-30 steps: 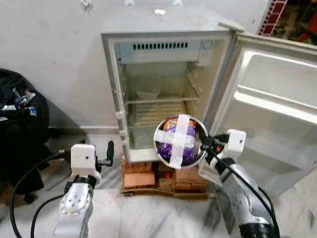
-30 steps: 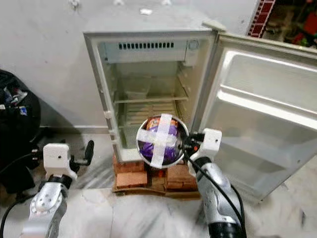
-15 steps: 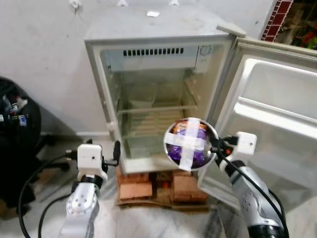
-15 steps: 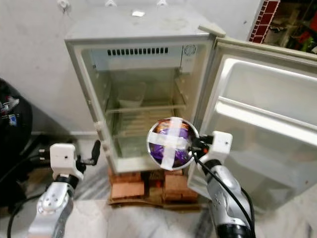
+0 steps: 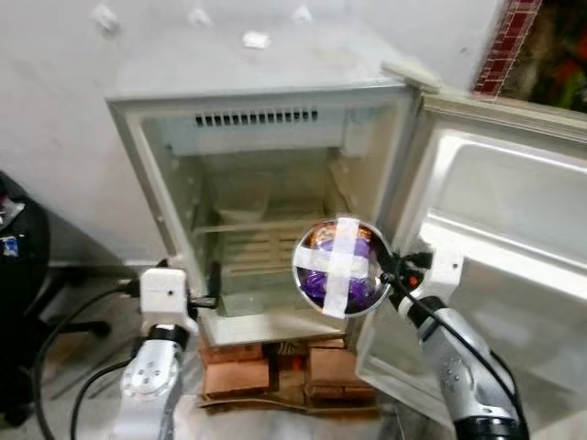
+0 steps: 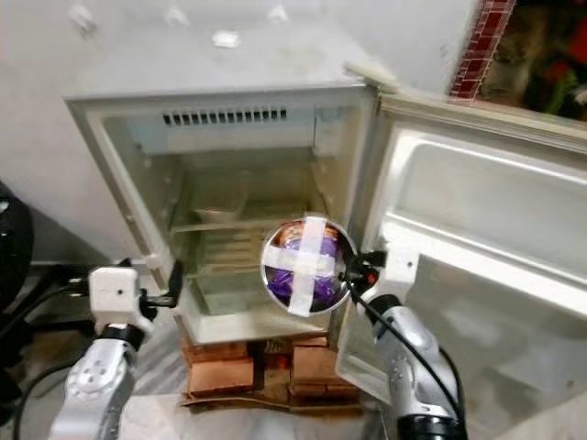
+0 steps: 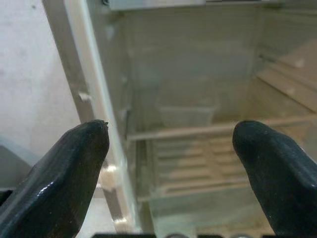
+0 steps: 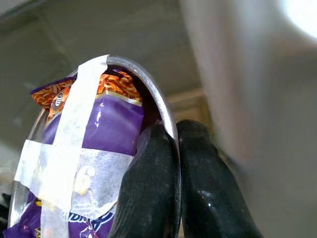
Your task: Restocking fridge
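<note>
Pinching the rim of one steel bowl between my right end effector fingers, I hold it mid-frame before the open fridge. One purple snack packet sits inside under two crossed tape strips. My left end effector, spread and empty, faces the shelves. The thin rim grip could let the tilted bowl slip or strike the door.

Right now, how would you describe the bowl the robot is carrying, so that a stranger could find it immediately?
Look at the small open fridge standing on bricks. In front of its lower part, the right gripper clamps the rim of a round metal bowl. It holds a purple packet under a white tape cross.
</note>
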You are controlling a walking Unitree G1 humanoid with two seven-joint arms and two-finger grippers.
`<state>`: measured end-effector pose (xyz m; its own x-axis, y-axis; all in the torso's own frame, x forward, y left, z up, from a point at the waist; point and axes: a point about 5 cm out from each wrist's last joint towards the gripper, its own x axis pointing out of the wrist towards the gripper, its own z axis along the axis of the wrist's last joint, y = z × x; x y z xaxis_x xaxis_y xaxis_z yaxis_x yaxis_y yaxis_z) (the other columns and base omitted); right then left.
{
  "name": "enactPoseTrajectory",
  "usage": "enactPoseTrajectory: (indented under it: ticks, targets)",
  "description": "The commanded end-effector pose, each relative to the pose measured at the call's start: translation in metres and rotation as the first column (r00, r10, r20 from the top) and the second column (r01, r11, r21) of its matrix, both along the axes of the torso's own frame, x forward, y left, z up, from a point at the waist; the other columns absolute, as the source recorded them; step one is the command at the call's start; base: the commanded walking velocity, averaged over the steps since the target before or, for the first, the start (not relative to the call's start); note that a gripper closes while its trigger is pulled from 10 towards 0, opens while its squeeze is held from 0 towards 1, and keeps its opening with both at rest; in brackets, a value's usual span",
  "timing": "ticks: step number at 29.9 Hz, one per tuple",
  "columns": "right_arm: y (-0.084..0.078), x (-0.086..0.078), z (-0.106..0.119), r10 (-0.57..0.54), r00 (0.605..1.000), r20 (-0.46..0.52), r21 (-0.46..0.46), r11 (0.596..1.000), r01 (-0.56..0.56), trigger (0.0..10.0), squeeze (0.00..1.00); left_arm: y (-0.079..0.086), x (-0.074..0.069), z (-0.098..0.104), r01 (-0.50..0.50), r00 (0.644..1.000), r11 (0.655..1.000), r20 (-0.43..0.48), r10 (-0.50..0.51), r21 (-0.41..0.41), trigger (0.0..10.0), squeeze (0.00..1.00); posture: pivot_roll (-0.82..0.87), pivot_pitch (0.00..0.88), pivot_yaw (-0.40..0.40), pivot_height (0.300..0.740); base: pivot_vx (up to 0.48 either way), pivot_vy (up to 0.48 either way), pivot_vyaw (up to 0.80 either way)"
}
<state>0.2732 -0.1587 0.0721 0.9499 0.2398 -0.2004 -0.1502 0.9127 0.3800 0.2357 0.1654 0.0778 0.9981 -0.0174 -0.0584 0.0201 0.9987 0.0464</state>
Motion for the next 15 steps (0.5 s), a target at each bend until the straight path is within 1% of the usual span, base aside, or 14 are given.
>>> enactPoseTrajectory:
  ticks: [1, 8, 15]
  targets:
    - [0.0075, 0.0083, 0.0176, 0.027, 0.997, 0.079, 0.015, 0.999, -0.028, 10.0, 0.00, 0.0085, -0.0009, 0.0016, -0.022, 1.000, 1.000, 0.002, 0.022, 0.019, 10.0, 0.00, 0.09, 0.000, -0.023, 0.740, 0.326, 0.000, 0.00]
    - [0.0066, 0.0084, 0.0177, 0.025, 0.997, 0.079, 0.020, 0.999, -0.027, 10.0, 0.00, 0.0085, -0.0010, 0.0017, -0.023, 1.000, 1.000, 0.000, 0.023, 0.018, 10.0, 0.00, 0.09, 0.000, -0.022, 0.740, 0.320, 0.000, 0.00]
    - [0.0065, 0.0085, 0.0158, 0.020, 0.997, 0.073, 0.017, 1.000, -0.021, 10.0, 0.00, 0.0087, -0.0011, 0.0012, -0.026, 1.000, 1.000, -0.005, 0.026, 0.008, 10.0, 0.00, 0.09, 0.000, -0.020, 0.740, 0.308, 0.348, 0.00]
